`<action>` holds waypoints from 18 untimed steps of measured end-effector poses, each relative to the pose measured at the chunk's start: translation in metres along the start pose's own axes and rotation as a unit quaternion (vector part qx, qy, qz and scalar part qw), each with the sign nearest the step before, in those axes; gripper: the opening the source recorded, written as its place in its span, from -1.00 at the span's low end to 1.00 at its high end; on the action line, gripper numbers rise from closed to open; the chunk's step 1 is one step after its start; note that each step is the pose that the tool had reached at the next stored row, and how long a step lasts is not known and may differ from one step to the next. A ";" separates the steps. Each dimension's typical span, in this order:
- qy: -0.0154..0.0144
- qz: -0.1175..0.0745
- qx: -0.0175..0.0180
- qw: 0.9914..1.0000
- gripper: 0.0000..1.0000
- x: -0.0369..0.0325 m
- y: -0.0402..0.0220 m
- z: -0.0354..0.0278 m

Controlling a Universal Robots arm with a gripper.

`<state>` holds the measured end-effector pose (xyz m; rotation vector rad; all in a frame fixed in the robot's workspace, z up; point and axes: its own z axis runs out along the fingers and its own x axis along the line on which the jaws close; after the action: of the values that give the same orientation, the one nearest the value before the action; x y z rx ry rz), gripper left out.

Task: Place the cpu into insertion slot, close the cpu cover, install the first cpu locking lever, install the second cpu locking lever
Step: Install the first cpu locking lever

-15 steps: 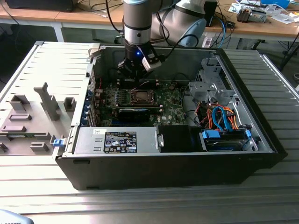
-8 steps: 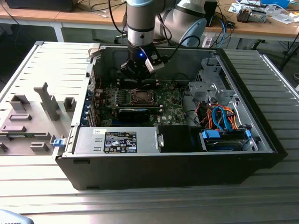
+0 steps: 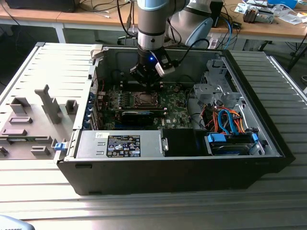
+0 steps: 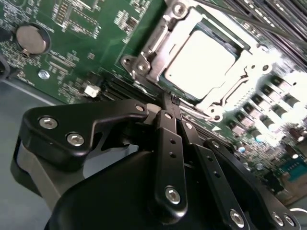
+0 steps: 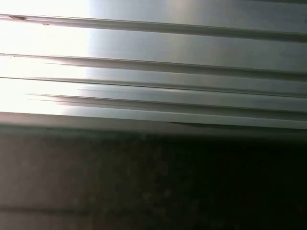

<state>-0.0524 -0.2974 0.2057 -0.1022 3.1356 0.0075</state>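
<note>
Cpu [image 4: 201, 60] already seated in slot [image 4: 144, 64], cover [image 4: 225, 81] down around it. My pincer [image 4: 168, 101] pressed together, empty, tip just beside slot's near edge. Levers: cannot tell whether latched; likely left to do.

one gripper [image 4: 169, 103], one chip [image 4: 199, 60], one green board [image 3: 175, 112], one coin battery [image 4: 31, 38], perhaps two grey racks [image 3: 48, 103]

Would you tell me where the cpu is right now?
The cpu sits in the insertion slot on the green motherboard, framed by the cpu cover, just beyond the gripper in the second wrist view.
</note>
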 end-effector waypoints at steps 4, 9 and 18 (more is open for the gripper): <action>0.000 0.000 0.000 1.000 -0.79 -0.0046 -0.0004 0.0018; 0.000 -0.001 0.000 1.000 -0.79 -0.0089 -0.0006 0.0027; 0.000 -0.005 0.000 1.000 -0.79 -0.0099 0.0025 0.0052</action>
<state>-0.0427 -0.2942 0.2005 -0.1189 3.1352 0.0062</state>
